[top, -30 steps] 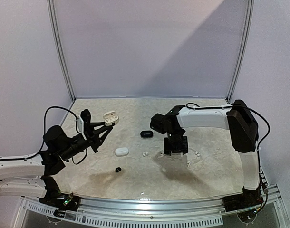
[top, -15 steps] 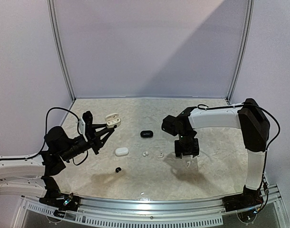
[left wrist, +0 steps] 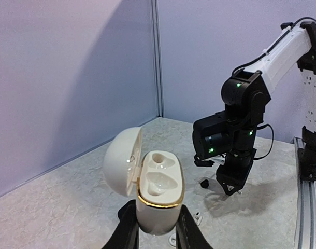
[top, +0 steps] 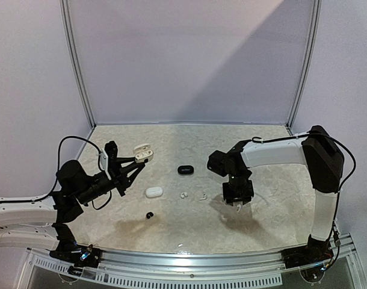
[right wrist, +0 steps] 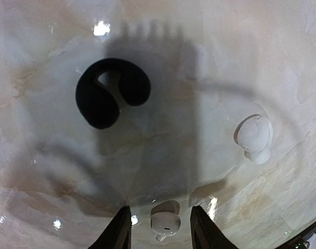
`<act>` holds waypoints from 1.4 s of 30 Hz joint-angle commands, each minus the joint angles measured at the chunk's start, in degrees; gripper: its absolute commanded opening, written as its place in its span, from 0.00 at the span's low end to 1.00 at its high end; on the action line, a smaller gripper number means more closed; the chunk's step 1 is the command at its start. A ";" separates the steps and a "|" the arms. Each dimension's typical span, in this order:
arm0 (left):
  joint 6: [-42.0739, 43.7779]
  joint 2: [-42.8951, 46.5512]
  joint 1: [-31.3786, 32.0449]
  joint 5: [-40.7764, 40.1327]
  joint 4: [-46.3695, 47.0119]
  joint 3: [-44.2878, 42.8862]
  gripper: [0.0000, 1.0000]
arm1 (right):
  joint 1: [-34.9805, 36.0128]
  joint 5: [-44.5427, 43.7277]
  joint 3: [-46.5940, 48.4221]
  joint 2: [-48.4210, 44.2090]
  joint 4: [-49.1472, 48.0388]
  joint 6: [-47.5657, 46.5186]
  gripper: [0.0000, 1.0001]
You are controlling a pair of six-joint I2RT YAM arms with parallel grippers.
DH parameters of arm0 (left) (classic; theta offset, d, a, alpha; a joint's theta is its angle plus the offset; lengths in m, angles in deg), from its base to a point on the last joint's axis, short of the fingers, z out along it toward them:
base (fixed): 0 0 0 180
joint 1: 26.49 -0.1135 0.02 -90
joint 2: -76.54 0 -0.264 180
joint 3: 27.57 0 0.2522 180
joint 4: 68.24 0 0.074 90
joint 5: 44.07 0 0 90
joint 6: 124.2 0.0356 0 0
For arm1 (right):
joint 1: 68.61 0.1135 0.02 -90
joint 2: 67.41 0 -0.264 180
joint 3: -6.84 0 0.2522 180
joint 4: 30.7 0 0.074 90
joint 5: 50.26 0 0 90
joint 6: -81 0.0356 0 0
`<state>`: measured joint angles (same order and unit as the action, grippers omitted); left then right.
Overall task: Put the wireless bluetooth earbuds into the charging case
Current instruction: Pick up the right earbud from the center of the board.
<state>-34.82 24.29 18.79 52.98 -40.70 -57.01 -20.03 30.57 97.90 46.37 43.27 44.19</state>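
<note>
My left gripper [left wrist: 156, 208] [top: 133, 162] is shut on the base of a white charging case [left wrist: 159, 184] [top: 142, 155], held off the table with its lid swung open and both wells empty. My right gripper [right wrist: 160, 210] [top: 237, 201] points straight down at the table, open. Its fingers straddle a white earbud [right wrist: 164, 223] with a gap on each side. A second white earbud [right wrist: 255, 136] lies to the right, and a black earbud [right wrist: 107, 96] lies further off to the left. Two more white earbuds [top: 183, 194] [top: 203, 195] and another black one [top: 150, 215] lie mid-table.
A shut white case [top: 153, 191] and a shut black case [top: 185, 170] lie on the marbled tabletop [top: 274, 223] between the arms. Metal frame posts [top: 78, 72] and purple walls bound the back and sides. The right arm's elbow [top: 320, 156] stands high at the right.
My right gripper has moved right and come down over a white earbud, its jaws narrowing. The left gripper with the open case has shifted slightly right, then held still.
</note>
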 commanded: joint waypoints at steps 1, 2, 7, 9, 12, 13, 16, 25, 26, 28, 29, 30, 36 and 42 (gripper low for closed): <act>0.54 -0.62 1.04 0.29 0.71 0.57 0.00 | -0.57 1.46 -2.64 -1.51 -2.46 0.19 0.39; 0.54 -0.65 1.04 0.25 0.71 0.57 0.00 | -0.59 1.39 -2.86 -1.61 -2.53 0.24 0.39; 0.54 -0.57 1.04 0.43 0.71 0.59 0.00 | -0.77 2.06 -3.85 -1.78 -3.65 -0.44 0.33; 0.54 -0.59 1.04 0.54 0.63 0.57 0.00 | -0.82 2.51 -4.26 -1.92 -4.05 -0.62 0.32; 1.58 -0.57 1.04 0.51 0.62 0.57 0.00 | -0.82 2.92 -4.96 -2.40 -4.25 -0.79 0.30; 1.59 -0.62 1.04 0.56 0.62 0.59 0.00 | -0.82 3.00 -5.08 -2.48 -4.10 -0.80 0.30; 1.67 -0.58 1.04 0.57 0.53 0.57 0.00 | -0.85 3.59 -5.67 -2.80 -3.75 -1.19 0.29; 1.78 -0.62 1.04 0.66 0.49 0.58 0.00 | -0.94 4.33 -7.00 -3.61 -4.03 -3.14 0.25; 1.84 -0.60 1.04 0.64 0.45 0.57 0.00 | -1.01 4.48 -6.91 -3.53 -4.19 -3.17 0.25; 1.94 -0.66 1.04 0.53 0.43 0.57 0.00 | -1.02 4.60 -6.69 -3.33 -4.47 -3.34 0.23; 1.95 -0.58 1.04 0.52 0.45 0.61 0.00 | -1.02 4.51 -6.57 -3.18 -4.46 -3.35 0.21; 2.00 -0.59 1.04 0.52 0.44 0.58 0.00 | -1.03 4.39 -6.43 -3.18 -4.44 -3.42 0.20; 2.11 -0.67 1.04 0.58 0.45 0.57 0.00 | -1.02 3.42 -5.01 -3.12 -3.37 -4.96 0.14; 2.27 -0.58 1.04 0.23 0.75 0.44 0.00 | -1.02 0.84 0.42 -3.60 -1.47 -8.81 0.10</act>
<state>-33.33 23.96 18.79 53.05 -40.72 -57.01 -20.69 33.92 93.79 42.69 39.95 38.57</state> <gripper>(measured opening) 0.217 0.165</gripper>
